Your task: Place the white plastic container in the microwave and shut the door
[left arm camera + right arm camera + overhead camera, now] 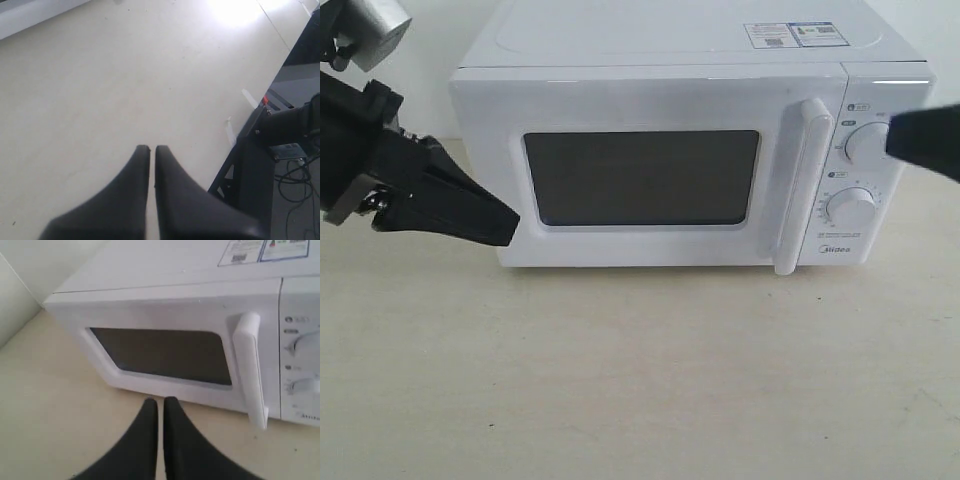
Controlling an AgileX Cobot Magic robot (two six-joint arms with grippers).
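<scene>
microwave sits at the back of the worktop, front facing the exterior camera; door flush shut against the casing; white, boxy, rounded edges; window is a dark rectangle, can't tell what's behind it; vertical white bar handle on the door's right side, standing proud of the front; right of it two round dials stacked, Midea logo below them; stickers on the top panel near the back right

right gripper overlaps the upper dial in the exterior view; in the right wrist view it hangs short of the microwave, tips aimed at the door's lower edge beside the handle, not touching; its fingers nearly together, only a thin slit, nothing between them

left gripper overlaps the microwave's lower left corner in the exterior view; contact can't be told there; left wrist view shows its fingers pressed to a thin slit, nothing held, plain worktop below

wide beige stretch of worktop in front of the door; in the left wrist view the worktop edge runs diagonally, with a dark frame and cables past it
</scene>
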